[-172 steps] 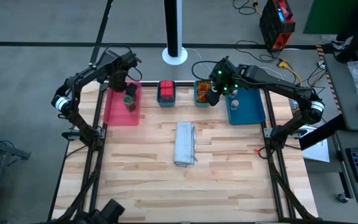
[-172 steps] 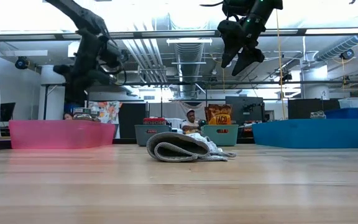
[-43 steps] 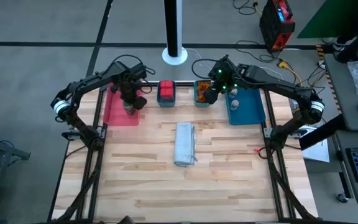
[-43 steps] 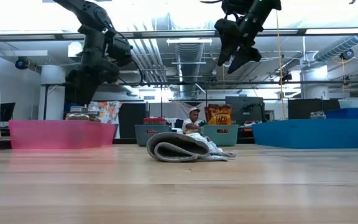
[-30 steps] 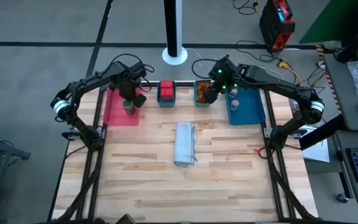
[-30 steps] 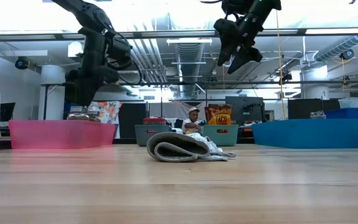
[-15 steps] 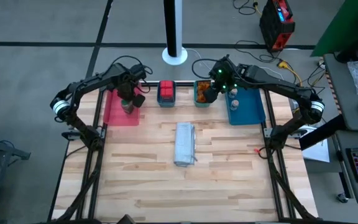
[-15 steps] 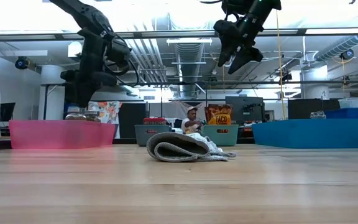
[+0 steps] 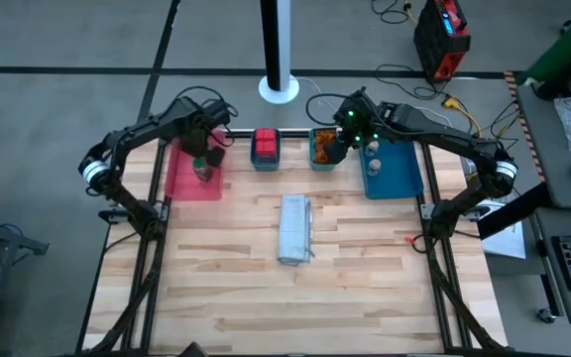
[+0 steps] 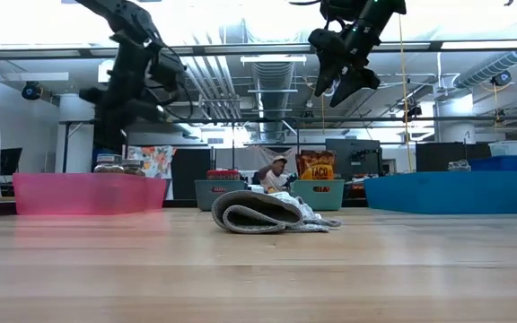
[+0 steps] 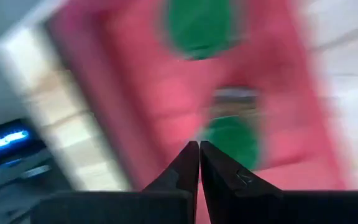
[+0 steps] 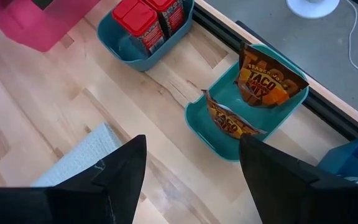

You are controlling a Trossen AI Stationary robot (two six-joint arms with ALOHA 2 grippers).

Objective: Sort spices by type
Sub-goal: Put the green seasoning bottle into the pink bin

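Note:
Two green-lidded jars (image 11: 231, 140) stand in the pink tray (image 9: 181, 178) at the far left; the second green lid (image 11: 200, 25) lies farther off. My left gripper (image 11: 199, 149) hangs shut just above them, pointing down, holding nothing. Red boxes (image 12: 149, 20) fill one small teal tray (image 9: 265, 148), and orange-red taco packets (image 12: 258, 79) stand in another teal tray (image 12: 225, 142). My right gripper (image 12: 191, 168) hovers open high above the packet tray. Pale-lidded jars (image 9: 372, 159) stand in the blue tray (image 9: 395, 174).
A grey-white folded bundle (image 9: 294, 229) lies in the middle of the wooden table, near side of the trays. The trays line the far edge. A person shows in the room behind the table in the low view.
My left gripper has rolled about its wrist above the pink tray and drifted a little toward the table's near edge, staying shut. The jars below it have stayed where they were.

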